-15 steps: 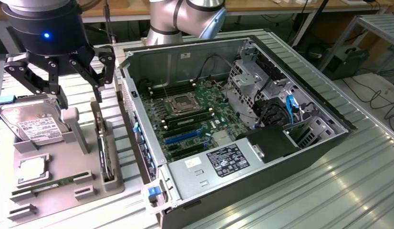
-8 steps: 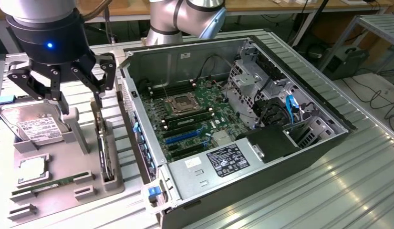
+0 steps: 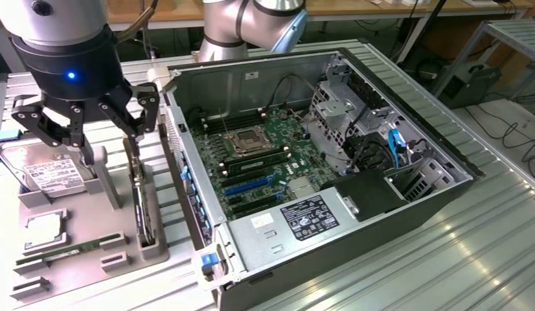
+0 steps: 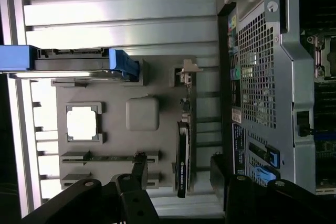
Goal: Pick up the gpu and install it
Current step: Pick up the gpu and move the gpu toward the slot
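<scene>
The gpu [image 3: 140, 197] stands on its long edge in a slot of the grey holder tray [image 3: 86, 214], at the exterior view's left, beside the open computer case [image 3: 397, 201]. Seen edge-on in the wrist view, the gpu [image 4: 183, 153] is a thin dark strip with its silver bracket [image 4: 188, 72] at one end. My gripper [image 3: 109, 150] hangs open just above the card, one finger on each side of its line. In the wrist view the gripper [image 4: 178, 174] straddles the card with nothing gripped.
On the tray also sit a silver hard drive [image 3: 52, 172], a square processor [image 3: 45, 228] and a narrow green memory stick [image 3: 67, 251]. The case lies open with the motherboard [image 3: 259, 162] and blue expansion slots [image 3: 249, 188] exposed. Its side wall [image 3: 185, 168] stands close beside the gpu.
</scene>
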`<state>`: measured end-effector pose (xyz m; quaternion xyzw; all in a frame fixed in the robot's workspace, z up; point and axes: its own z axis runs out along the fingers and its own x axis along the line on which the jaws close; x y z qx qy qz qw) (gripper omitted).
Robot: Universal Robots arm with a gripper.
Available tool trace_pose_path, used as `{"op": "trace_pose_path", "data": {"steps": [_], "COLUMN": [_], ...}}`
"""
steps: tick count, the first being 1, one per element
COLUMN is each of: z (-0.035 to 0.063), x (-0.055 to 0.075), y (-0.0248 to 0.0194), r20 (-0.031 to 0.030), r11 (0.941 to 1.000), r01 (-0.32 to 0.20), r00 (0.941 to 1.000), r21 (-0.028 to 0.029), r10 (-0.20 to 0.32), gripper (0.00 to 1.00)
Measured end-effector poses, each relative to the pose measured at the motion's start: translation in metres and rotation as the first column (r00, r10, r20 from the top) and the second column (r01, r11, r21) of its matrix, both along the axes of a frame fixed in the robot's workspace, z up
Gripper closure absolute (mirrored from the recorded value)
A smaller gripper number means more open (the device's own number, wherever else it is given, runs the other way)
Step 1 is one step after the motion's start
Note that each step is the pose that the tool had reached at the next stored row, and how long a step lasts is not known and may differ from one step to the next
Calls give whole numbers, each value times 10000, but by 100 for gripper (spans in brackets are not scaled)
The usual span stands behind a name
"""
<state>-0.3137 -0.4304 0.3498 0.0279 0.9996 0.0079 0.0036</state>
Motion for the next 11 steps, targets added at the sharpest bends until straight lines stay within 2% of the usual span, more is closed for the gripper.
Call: {"op": "trace_pose_path", "data": {"steps": [11], "z": [-84], "x": [1], "y": [-30], "r20": [0], "r11": [10000], "r01": [-1], "r00": [10000], "r21": [-12], "r10": [1], "gripper": [40]}}
